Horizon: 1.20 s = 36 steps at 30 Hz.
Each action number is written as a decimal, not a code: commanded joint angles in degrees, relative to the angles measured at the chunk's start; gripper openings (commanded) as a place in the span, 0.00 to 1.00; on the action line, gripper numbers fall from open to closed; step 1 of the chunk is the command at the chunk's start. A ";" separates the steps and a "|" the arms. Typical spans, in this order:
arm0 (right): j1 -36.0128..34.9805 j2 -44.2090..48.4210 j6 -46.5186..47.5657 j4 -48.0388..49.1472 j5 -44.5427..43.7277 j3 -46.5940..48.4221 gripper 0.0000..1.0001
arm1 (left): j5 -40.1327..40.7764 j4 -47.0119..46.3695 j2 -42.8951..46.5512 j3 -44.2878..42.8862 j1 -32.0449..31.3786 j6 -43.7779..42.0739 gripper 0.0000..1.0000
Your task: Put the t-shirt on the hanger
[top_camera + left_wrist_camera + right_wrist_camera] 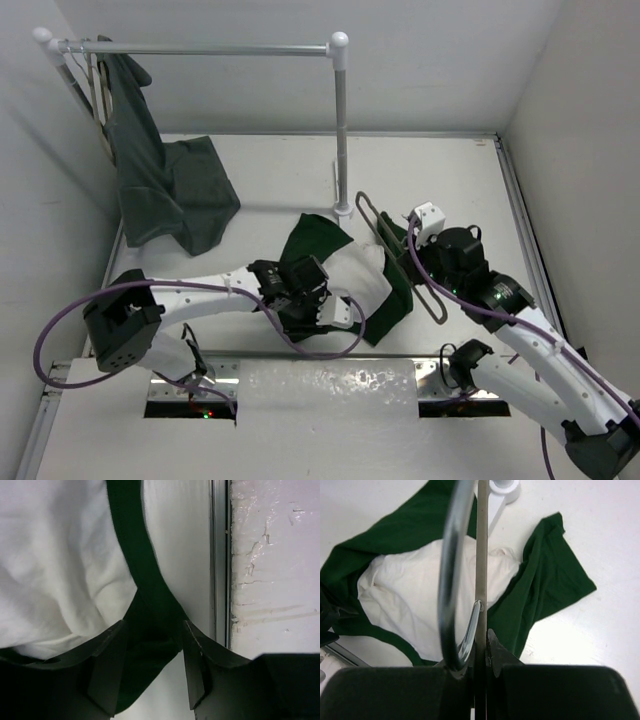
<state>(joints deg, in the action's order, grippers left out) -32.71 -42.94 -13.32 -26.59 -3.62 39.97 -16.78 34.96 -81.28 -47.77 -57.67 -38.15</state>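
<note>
The t-shirt point(355, 280) lies crumpled at the middle of the table, dark green with its white panel up. My left gripper point(325, 308) is low at its near edge. In the left wrist view the left gripper point(154, 630) is open, and a dark green band of the t-shirt point(145, 570) lies between the fingers point(107, 665). My right gripper point(413, 240) is shut on the hanger point(430, 300), held over the shirt's right side. In the right wrist view the hanger point(481, 540) runs straight out of the shut right gripper point(481, 645) above the t-shirt point(420, 595).
A dull grey-green garment point(165, 190) hangs from the rail point(200, 47) at the back left and drapes onto the table. The rail's pole point(341, 130) and its base point(344, 210) stand just behind the shirt. A crinkled strip point(330, 385) lines the table's near edge.
</note>
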 commanded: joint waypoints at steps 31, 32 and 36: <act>0.01 -6.28 8.84 -23.33 0.54 19.62 0.00 | -14.07 8.19 -14.16 -38.41 24.17 2.65 0.00; 0.10 -6.89 9.36 -23.68 0.37 20.23 0.00 | -14.25 9.06 -16.09 -40.37 25.23 2.38 0.00; 0.19 -9.35 9.89 -23.25 1.50 20.68 0.00 | -17.23 18.55 -27.70 -47.68 30.59 -1.73 0.02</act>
<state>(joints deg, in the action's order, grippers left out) -32.71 -50.98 -5.10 -49.60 -1.96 59.09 -30.79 46.15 -103.37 -92.90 -30.61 -36.01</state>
